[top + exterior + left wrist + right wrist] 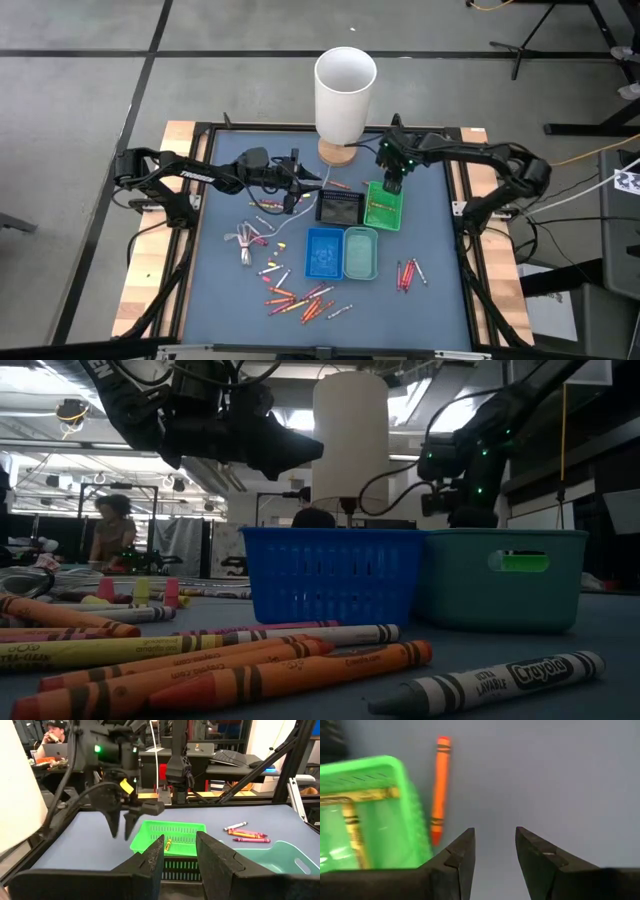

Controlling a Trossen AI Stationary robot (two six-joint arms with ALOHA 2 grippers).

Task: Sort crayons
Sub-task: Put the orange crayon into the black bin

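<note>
Crayons lie loose on the blue-grey mat: a pile (300, 300) near the front edge, a red group (408, 272) at the right, and others (265, 205) at the left. My right gripper (392, 182) hangs open just beyond the far end of the green tray (383, 207), pointing steeply down. Its wrist view shows the fingers (495, 845) empty above bare mat. There an orange crayon (439, 790) lies flat beside the green tray (370, 815), which holds yellow crayons (352, 827). My left gripper (300, 185) waits open and level left of the black tray (338, 208), empty (180, 852).
A blue tray (323, 250) and a teal tray (360, 252) stand side by side in the middle of the mat. A tall white cylinder (345, 90) on a wooden base stands at the far edge. A white cord bundle (245, 240) lies at the left.
</note>
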